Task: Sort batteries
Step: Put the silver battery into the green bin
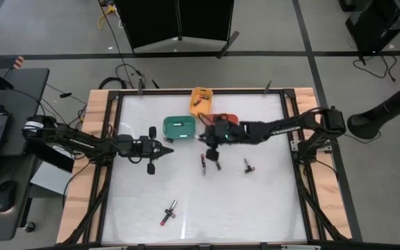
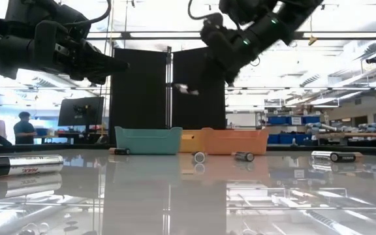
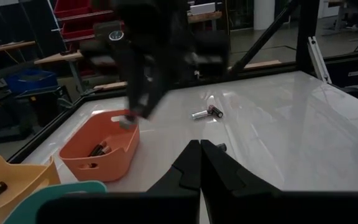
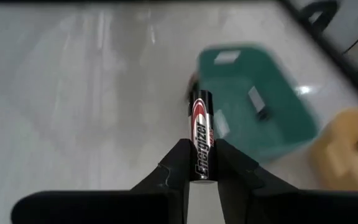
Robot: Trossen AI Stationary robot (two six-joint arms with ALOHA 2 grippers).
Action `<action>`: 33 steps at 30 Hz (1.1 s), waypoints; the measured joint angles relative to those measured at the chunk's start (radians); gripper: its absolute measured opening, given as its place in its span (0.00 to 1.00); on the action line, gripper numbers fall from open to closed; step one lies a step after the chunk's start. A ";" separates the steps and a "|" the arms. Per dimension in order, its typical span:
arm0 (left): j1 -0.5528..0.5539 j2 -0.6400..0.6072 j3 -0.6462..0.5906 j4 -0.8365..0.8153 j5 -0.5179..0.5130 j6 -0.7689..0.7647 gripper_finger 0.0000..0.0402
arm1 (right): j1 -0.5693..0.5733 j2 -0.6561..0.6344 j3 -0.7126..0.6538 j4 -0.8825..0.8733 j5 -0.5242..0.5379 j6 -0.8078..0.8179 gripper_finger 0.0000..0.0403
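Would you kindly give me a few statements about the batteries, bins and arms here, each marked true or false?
1. The right gripper holds a battery between its fingers. True.
2. The left gripper is wide open. False: its fingers are shut together, holding nothing.
3. Three bins sit at the table's far side: teal bin, yellow bin and orange bin. True.
4. The orange bin is empty. False: the left wrist view shows a battery inside it.
5. No batteries remain on the table. False: several lie loose, including one near the front.
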 joint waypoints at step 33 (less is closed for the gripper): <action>-0.013 0.000 -0.001 0.022 0.015 0.011 0.02 | -0.165 0.625 0.694 -0.350 -0.036 -0.062 0.15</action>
